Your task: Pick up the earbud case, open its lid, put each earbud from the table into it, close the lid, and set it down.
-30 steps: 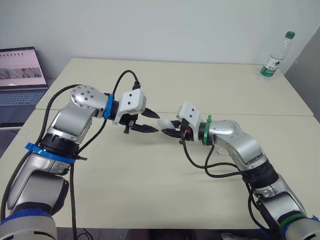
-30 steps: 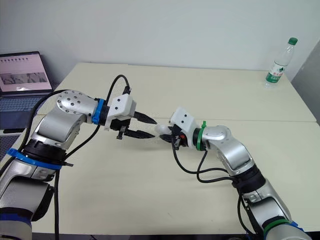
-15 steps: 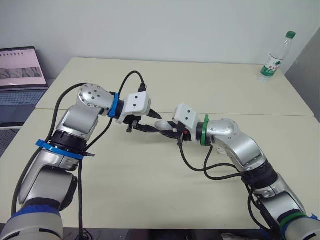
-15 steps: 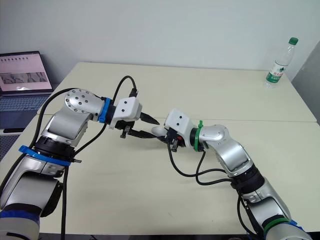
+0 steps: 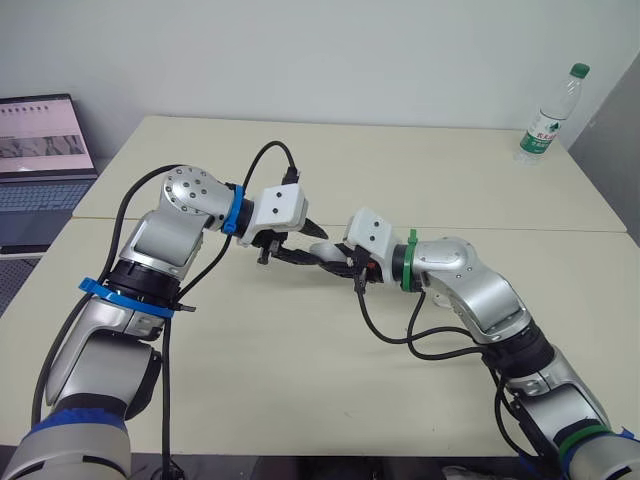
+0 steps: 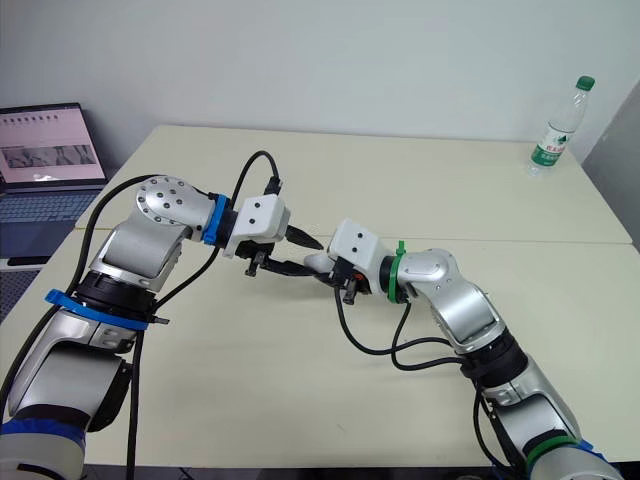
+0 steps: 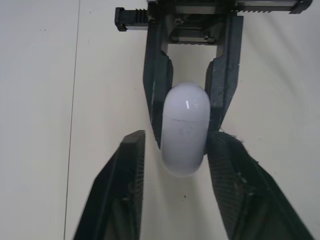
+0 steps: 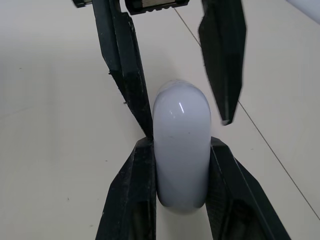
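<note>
The white earbud case, lid closed, hangs well above the table between both arms. My right gripper is shut on its lower half; in the right wrist view the two fingers press on the case from both sides. My left gripper is open, and its fingers straddle the free rounded end of the case. One left finger lies close against the case's side, while the other stands off with a gap.
The cream table has a seam running across its middle. A water bottle stands at the far right corner. An open laptop sits beyond the table's left edge.
My left gripper has moved right, from short of the case to straddling its end. The right gripper with the case has shifted slightly left to meet it.
</note>
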Motion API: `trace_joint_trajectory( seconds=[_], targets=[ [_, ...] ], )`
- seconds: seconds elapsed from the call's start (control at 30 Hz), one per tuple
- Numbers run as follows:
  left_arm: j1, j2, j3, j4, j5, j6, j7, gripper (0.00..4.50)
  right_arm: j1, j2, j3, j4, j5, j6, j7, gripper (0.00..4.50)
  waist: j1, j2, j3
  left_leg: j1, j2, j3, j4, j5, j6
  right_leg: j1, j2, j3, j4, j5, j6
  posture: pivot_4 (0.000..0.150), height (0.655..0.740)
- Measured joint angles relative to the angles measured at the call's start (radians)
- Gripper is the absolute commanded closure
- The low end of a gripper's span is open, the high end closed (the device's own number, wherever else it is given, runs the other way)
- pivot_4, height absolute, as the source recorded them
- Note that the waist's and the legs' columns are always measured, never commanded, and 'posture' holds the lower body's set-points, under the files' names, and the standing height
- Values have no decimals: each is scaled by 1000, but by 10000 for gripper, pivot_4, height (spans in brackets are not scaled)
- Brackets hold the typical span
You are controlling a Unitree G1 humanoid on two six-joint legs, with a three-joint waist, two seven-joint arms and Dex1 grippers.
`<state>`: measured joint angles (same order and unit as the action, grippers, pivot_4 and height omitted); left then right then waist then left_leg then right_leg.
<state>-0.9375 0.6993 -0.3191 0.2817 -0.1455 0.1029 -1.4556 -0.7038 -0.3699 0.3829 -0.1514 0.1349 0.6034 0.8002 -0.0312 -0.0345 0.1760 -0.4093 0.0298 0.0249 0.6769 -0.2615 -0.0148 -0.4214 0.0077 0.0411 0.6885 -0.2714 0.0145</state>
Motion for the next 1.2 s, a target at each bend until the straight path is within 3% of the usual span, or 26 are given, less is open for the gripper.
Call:
trace_joint_trajectory(
  seconds=[0.07,0.4,0.57,0.73,0.87,1.0,1.2],
  targets=[
    [0,0,0,-1,2,-1,-10,37056,-7,-5,2,0,-3,-3,8,35322,0,0,0,0,0,0,0,0,0,0,0,0,0,0,0,1500,7400],
    [0,0,1,0,25,-19,-19,37059,-24,-7,21,18,-42,-32,33,35322,0,0,0,0,0,0,0,0,0,0,0,0,0,0,0,1500,7400],
    [8,-13,6,1,34,-25,2,37059,-26,-4,13,29,-30,-46,55,19179,0,0,0,0,0,0,0,0,0,0,0,0,1,0,0,1500,7400],
    [84,-75,115,-3,-56,101,97,37059,-9,-57,-116,-7,119,-4,139,574,1,0,0,-1,0,-2,1,0,0,0,-5,0,0,0,0,1500,7400],
    [193,-156,278,-50,-192,246,249,37059,16,-114,-249,-17,184,-1,148,200,1,0,0,-3,0,-5,2,0,0,0,-7,-1,1,0,0,1500,7400],
    [264,-242,391,-162,-324,466,441,37059,19,-140,-271,-15,170,-107,155,200,0,0,0,-3,-1,-6,2,0,0,0,-7,-2,1,0,0,1500,7400],
    [424,-323,400,-404,-442,586,560,37059,4,-103,-259,18,158,-181,142,200,0,0,0,-3,-1,-6,2,0,0,0,-7,-1,2,0,0,1500,7400]
  ],
)
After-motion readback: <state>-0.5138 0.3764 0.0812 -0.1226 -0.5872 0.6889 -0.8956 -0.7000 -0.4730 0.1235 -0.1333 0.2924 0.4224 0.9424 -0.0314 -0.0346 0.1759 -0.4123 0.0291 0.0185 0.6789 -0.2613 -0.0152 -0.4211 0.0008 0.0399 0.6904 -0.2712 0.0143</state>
